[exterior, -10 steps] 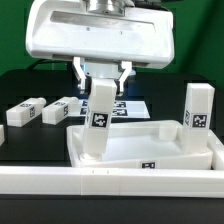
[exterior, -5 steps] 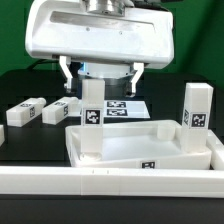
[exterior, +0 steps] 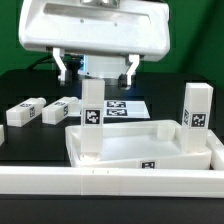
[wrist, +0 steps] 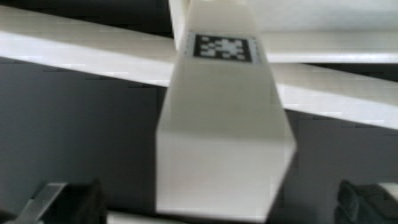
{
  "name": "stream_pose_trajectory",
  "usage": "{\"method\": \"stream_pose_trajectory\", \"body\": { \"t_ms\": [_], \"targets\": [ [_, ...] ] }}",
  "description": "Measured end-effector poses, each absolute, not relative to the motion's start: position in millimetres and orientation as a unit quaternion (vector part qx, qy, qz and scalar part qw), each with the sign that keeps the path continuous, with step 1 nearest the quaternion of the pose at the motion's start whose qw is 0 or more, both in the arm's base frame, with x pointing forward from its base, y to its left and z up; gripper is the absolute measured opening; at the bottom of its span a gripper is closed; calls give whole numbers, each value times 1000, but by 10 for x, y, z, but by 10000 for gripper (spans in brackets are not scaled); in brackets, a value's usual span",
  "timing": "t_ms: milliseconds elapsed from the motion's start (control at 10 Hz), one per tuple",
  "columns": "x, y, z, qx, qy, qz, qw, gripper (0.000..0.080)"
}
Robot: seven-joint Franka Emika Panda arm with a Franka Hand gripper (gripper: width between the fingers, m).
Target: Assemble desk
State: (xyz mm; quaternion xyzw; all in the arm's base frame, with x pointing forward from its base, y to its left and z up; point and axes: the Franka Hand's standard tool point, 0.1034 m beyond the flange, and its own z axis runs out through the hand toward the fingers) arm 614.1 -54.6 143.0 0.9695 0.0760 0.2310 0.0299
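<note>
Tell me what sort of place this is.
Probably a robotics lab test bench: the white desk legs and tray-like tabletop carry square tags, a marker board lies on the black table, and a robot arm hangs overhead.

Leg (exterior: 92,135), tabletop (exterior: 120,160) smooth plastic; table (exterior: 25,140) matt.

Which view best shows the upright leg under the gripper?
The exterior view: the leg stands whole and upright at the tabletop's corner, below the open gripper. The wrist view shows only the leg's top end and tagged side close up, its base unseen.
</note>
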Motion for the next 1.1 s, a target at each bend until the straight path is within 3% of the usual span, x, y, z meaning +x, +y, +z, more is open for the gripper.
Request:
{"method": "stream_pose_trajectory", "body": {
  "t_ms": [100,400,700,1100],
  "targets": [
    [6136,-546,1519,971,76,224,23,649],
    [6113,-511,1477,974,71,213,16,649],
    [6063,-435,1365,990,64,124,-20,649],
    [6093,-538,1306,997,62,35,-25,649]
  ]
}}
